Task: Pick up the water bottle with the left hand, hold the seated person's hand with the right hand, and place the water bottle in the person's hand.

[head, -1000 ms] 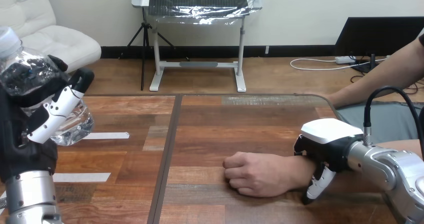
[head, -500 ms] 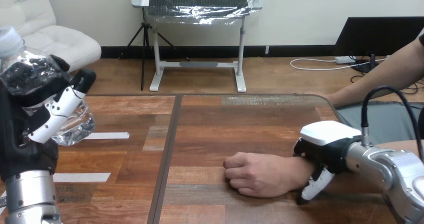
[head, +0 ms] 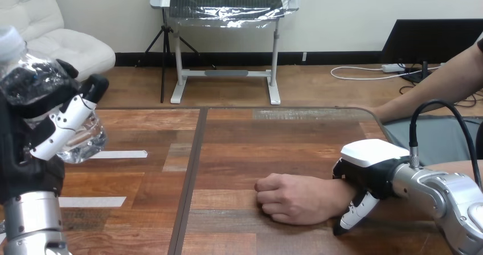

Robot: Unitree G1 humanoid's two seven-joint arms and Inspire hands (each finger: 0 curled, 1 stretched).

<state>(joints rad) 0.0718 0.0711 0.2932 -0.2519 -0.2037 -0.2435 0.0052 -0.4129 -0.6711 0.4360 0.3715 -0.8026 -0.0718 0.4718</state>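
Head view. The left hand (head: 27, 152) is standing raised at the view's left edge, well above the counter (head: 256, 147). Its fingers (head: 61, 127) are wrapping round the water bottle (head: 31, 78) and clamping it, with the thumb lying across the bottle's near side. The water bottle is clear and is tilting, with its pale cap (head: 8, 38) pointing up and to the left. Its base is hanging over the left part of the counter, clear of the surface.

Two white tape strips (head: 119, 154) are lying on the counter under and beside the left hand.

The person's hand (head: 285, 198) is resting on the counter right of the middle, balled into a loose fist with the knuckles pointing left. It is lying well apart from the water bottle.

The right hand (head: 370, 163) is sitting over the person's wrist (head: 336, 195), white back shell uppermost. Its fingers (head: 354, 210) are curling down over the near side of the wrist, and the tips are reaching the counter. A dark part of the hand is pressing the wrist's far side, but the hand is opening round the wrist.
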